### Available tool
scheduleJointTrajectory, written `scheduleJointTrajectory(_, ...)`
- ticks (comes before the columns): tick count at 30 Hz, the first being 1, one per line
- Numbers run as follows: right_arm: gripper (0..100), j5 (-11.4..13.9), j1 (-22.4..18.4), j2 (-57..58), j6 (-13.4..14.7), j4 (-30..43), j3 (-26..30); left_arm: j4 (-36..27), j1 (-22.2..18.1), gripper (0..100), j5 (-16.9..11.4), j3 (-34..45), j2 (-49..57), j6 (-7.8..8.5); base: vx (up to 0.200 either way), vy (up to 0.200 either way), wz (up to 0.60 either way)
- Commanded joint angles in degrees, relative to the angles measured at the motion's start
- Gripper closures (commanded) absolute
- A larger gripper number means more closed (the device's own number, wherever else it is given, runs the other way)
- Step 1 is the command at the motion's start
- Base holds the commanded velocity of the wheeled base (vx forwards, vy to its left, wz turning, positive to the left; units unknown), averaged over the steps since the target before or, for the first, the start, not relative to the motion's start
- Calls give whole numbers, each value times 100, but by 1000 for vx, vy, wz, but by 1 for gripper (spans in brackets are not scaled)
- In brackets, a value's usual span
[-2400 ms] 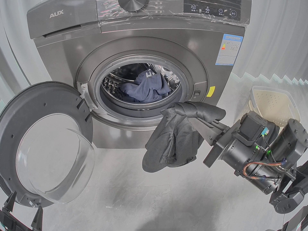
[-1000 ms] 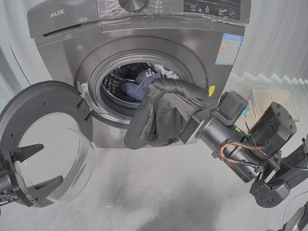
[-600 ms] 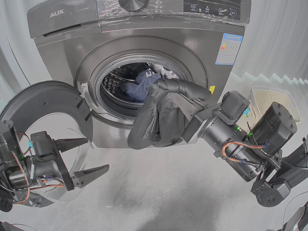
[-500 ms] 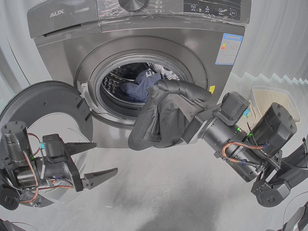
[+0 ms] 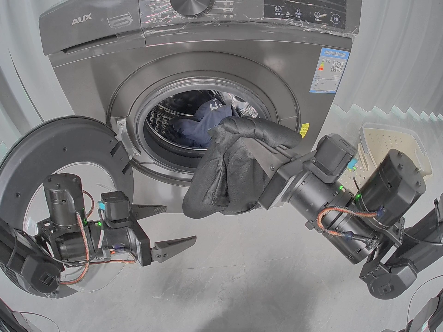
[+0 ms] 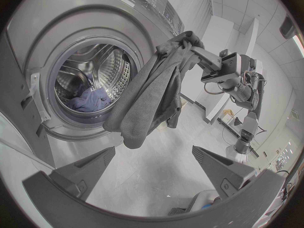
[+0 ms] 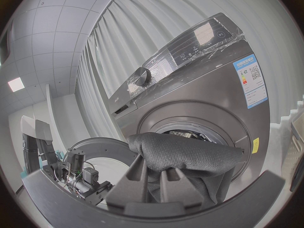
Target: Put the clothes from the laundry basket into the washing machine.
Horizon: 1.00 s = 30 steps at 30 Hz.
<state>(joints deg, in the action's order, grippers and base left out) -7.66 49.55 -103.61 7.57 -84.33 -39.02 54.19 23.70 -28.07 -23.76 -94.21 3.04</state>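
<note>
The grey washing machine (image 5: 194, 65) stands with its round door (image 5: 60, 162) swung open to the left. A dark blue garment (image 5: 196, 127) lies inside the drum (image 6: 95, 70). My right gripper (image 5: 256, 146) is shut on a black garment (image 5: 230, 171) that hangs just in front of the drum's lower right rim; the black garment (image 6: 152, 92) droops below the opening. The right gripper (image 7: 153, 174) has this cloth (image 7: 186, 154) draped over its fingers. My left gripper (image 5: 173, 224) is open and holds nothing, well above the floor, left of and below the hanging cloth. The cream laundry basket (image 5: 397, 148) sits at the right.
Bare grey floor (image 5: 221, 273) stretches in front of the machine. The open door with its glass bowl (image 5: 92, 236) stands close behind my left arm. Pale curtains (image 5: 401, 47) hang behind the machine.
My right gripper carried the black garment up and left to the drum's mouth, then held nearly still. My left arm came into view and moved right toward the hanging cloth, gripper open.
</note>
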Motion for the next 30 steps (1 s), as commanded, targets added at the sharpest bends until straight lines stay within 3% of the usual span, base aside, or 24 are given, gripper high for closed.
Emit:
scheduleJointTrajectory(1, 100, 1, 28, -28, -1, -4, 0, 83, 21, 0, 4, -278, -458, -22, 0, 0, 0)
scheduleJointTrajectory(8, 100, 1, 37, -63, -1, 5, 26, 408, 30, 0, 4, -639, -792, -304, 0, 0, 0)
scheduleJointTrajectory(30, 100, -8, 81, -125, 8, -13, 26, 1446, 179, 0, 180, -1157, -1855, -312, 0, 0, 0)
